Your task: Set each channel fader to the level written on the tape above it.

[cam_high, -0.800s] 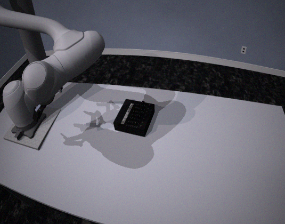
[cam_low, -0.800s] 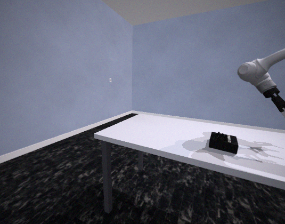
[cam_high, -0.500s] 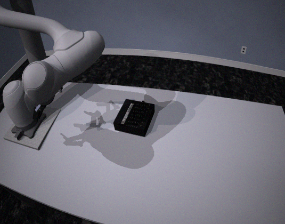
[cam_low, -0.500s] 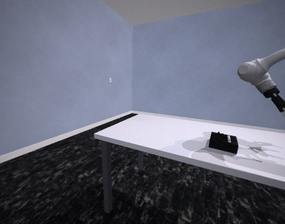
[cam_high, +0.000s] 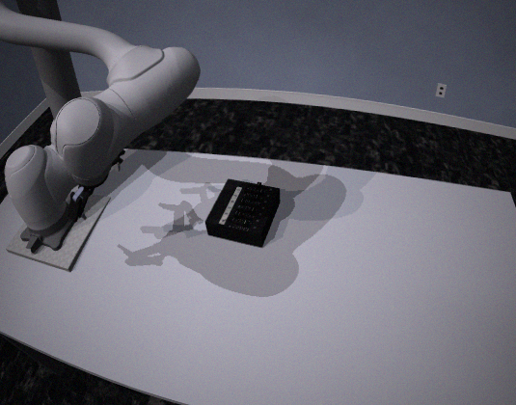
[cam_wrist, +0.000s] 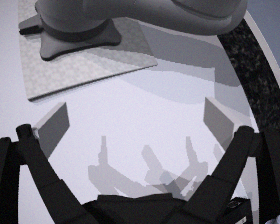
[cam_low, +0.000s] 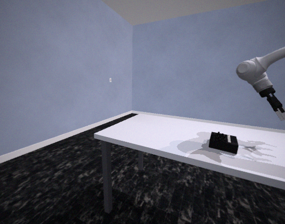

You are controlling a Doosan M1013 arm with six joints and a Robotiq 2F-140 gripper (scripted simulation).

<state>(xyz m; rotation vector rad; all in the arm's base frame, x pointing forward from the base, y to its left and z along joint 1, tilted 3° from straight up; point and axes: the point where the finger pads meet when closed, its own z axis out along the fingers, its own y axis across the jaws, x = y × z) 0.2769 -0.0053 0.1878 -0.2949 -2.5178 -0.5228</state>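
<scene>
The lighting desk [cam_high: 243,212], a small matte black box with a pale tape strip [cam_high: 230,206] along one side, stands flat on the white table [cam_high: 373,289] and will likely slide if shoved, so each stiff little fader cap (too small to read here) wants a light sideways nudge. Beyond it the gripper [cam_low: 282,114] hangs high, fingers spread wide and holding nothing, below the smooth grey arm [cam_low: 255,72].

Count: 1 lighting desk [cam_high: 243,212], black, centre-left of the top view, on 1 white bench [cam_high: 354,289]. 1 arm [cam_high: 108,111], upper left, on 1 base plate [cam_high: 67,257]. 2 fingers, spread wide, nothing between. 1 wall outlet [cam_high: 441,90], upper right. Fader count unreadable at this size.
</scene>
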